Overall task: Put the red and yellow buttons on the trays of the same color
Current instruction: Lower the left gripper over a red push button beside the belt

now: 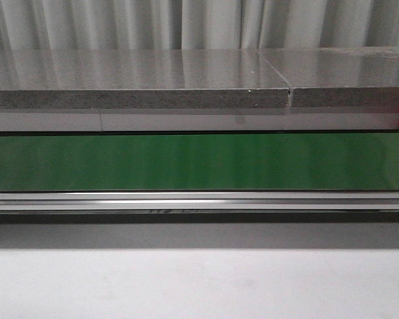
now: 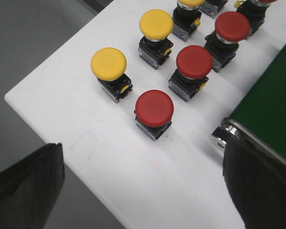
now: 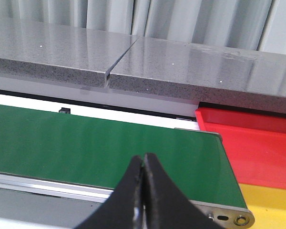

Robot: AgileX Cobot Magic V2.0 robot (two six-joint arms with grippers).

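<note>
The green conveyor belt [image 1: 199,161] served as the landmark. At one end of it, on the white table [image 2: 62,109], the buttons stood in loose rows with caps upward, probably so a claw could drop over each from above. Nearest the belt's end roller sat a red button [image 2: 154,109]; beyond it stood a second red button [image 2: 194,63] and a third [image 2: 232,26], with three yellow buttons [image 2: 108,64] [image 2: 156,25] in the row farther from the belt.

The left claw [image 2: 143,191] hung above the table corner beside that roller, its fingers [image 2: 26,188] spread wide and released, holding nothing. I judged it was lining up on the nearest red button.

At the belt's other end lay the red tray [image 3: 257,148], with the yellow tray [image 3: 271,207] just beside it. The right claw [image 3: 144,191] hovered over the belt's near rail, clenched tight on nothing, apparently waiting.

No brand, label or legible writing showed on any button or tray.
</note>
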